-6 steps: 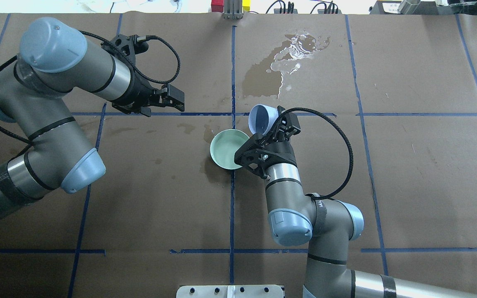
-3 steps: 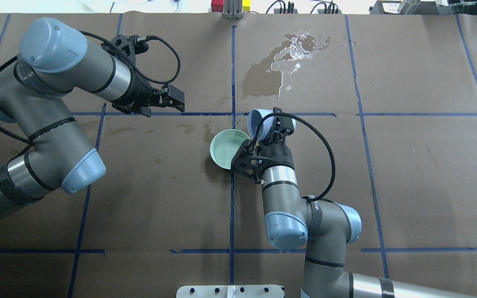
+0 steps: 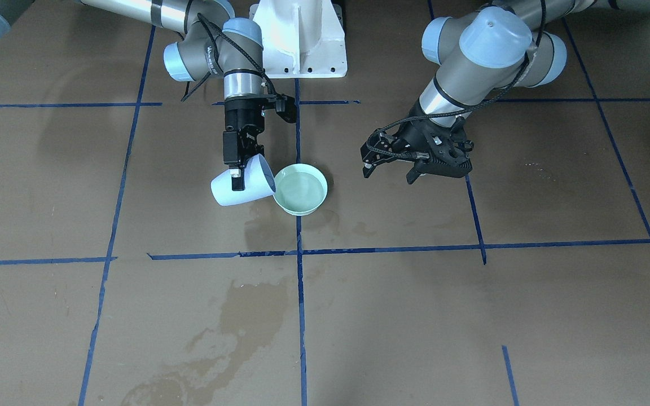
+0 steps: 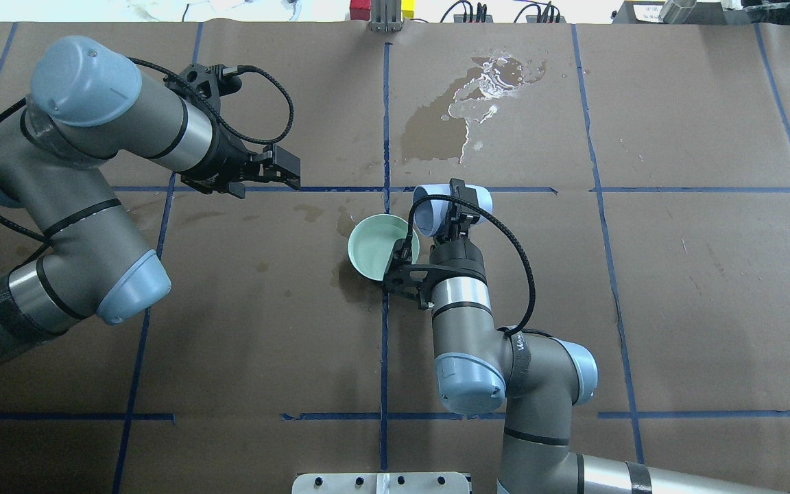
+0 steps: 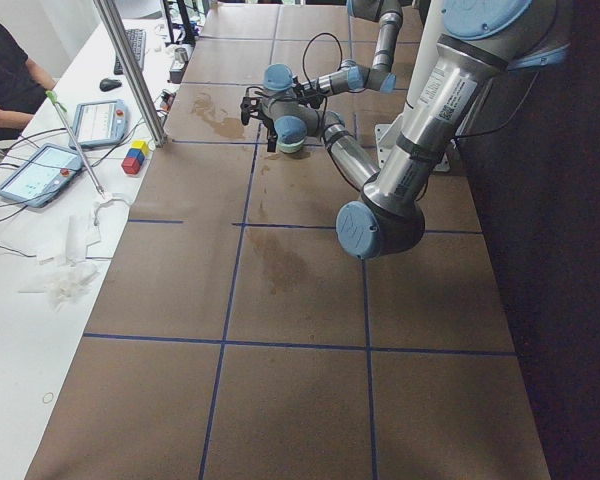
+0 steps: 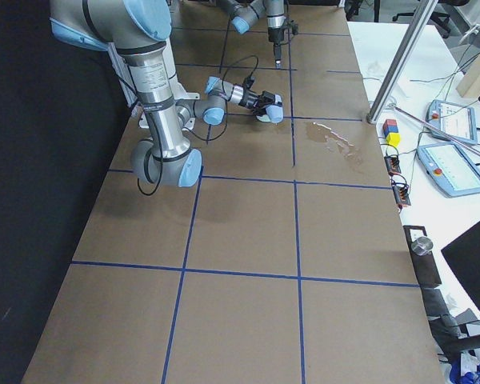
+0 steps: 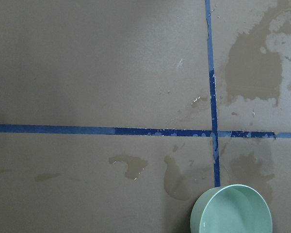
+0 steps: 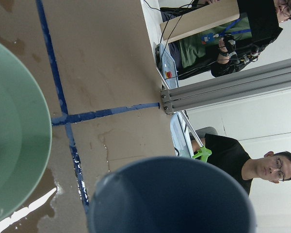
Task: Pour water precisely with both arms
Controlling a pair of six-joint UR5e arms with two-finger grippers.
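One cup (image 3: pixel 254 189), pale and tipped almost onto its side, is clamped in the right gripper (image 3: pixel 237 183). Its long axis lies crosswise to the fingers, and its mouth is turned toward the green bowl (image 3: pixel 302 211), just beside it on the gripper's left. Water (image 3: pixel 301 190) shows as a faint sheen in that bowl. Farther off the same way, the left gripper (image 3: pixel 387 175) hangs with its fingers apart, holding nothing.
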